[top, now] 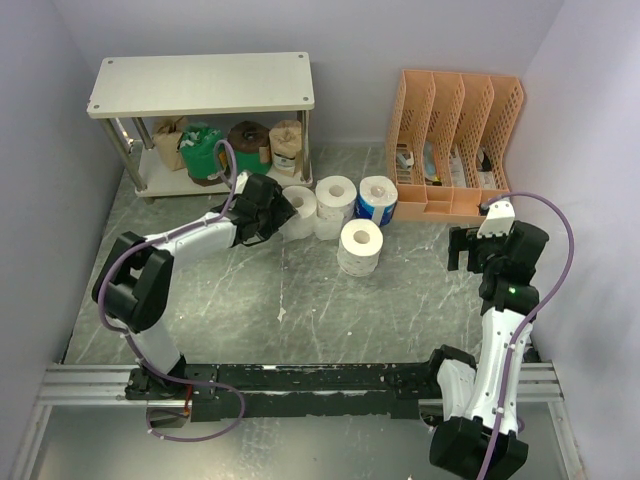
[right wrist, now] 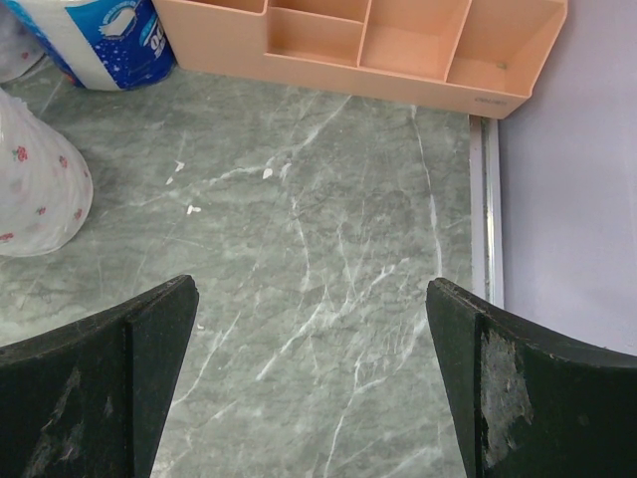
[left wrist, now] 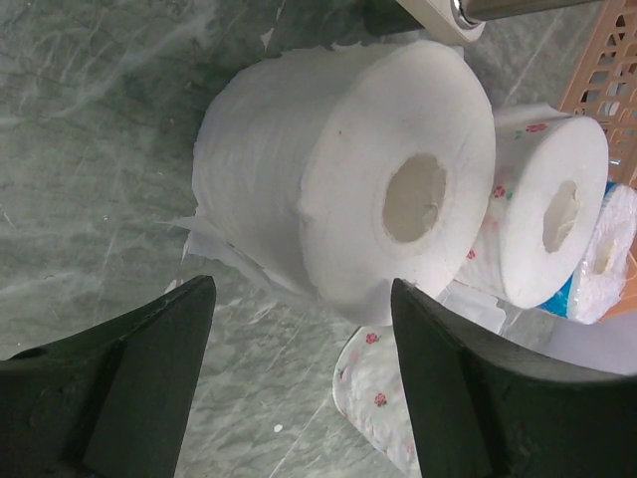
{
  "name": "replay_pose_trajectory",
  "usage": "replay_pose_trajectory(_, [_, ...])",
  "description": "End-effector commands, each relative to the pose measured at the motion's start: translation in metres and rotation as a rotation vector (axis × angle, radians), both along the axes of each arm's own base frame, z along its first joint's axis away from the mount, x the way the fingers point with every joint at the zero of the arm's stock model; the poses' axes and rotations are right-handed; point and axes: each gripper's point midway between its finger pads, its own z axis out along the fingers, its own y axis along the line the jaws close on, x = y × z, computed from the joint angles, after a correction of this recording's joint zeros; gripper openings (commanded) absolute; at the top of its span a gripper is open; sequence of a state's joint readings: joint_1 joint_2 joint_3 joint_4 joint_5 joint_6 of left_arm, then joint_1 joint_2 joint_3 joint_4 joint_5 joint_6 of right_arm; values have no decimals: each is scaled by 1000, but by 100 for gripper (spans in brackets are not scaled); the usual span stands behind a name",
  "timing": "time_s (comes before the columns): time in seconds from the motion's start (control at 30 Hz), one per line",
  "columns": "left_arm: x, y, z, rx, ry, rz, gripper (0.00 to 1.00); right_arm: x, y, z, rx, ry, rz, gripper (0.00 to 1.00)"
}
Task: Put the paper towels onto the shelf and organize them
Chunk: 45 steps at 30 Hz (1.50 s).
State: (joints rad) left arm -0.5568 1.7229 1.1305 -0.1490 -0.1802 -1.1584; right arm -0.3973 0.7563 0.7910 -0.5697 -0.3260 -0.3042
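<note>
The shelf (top: 200, 85) stands at the back left. Its lower tier holds a tan roll (top: 170, 140), a green-wrapped roll (top: 205, 150), a brown roll (top: 248, 140) and another tan roll (top: 287, 146). On the floor lie a bare white roll (top: 300, 208), two flower-printed white rolls (top: 336, 200) (top: 360, 246) and a blue-printed roll (top: 377, 200). My left gripper (top: 277, 216) is open, its jaws just short of the bare white roll (left wrist: 338, 179) and not touching it. My right gripper (top: 462, 252) is open and empty over bare floor (right wrist: 312, 289).
An orange slotted file organizer (top: 455, 150) stands at the back right, and its front trays show in the right wrist view (right wrist: 368, 45). The blue-printed roll (right wrist: 100, 40) and a flower-printed roll (right wrist: 35, 189) lie left of my right gripper. A wall runs along the right.
</note>
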Motion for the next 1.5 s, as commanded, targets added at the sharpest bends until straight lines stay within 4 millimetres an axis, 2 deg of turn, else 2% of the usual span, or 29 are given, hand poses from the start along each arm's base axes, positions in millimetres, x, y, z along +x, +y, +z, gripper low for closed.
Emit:
replay_pose_trajectory(0.0, [20,1,14,-28,-65,58,81,0,1,1,-5,-4,12,100])
replay_pose_trajectory(0.4, [31,-4,9,-60,-67,55,74,1,1,-2,-1,7,13,100])
replay_pose_trajectory(0.7, [40,0,25,-86,-119,70,74,2,1,-3,0,9,11,100])
replay_pose_trajectory(1.27, [46,-7,-3,-143,-76,61,60,2,-1,-3,-2,10,4,100])
replay_pose_trajectory(1.33, [46,-8,-4,-146,-78,57,55,2,-1,-2,-4,8,4,100])
replay_pose_trajectory(1.4, [46,-9,-3,-146,-85,48,43,2,-1,-3,-3,9,3,100])
replay_pose_trajectory(1.47, [47,-10,-1,-140,-88,36,9,2,-1,-3,-4,9,4,100])
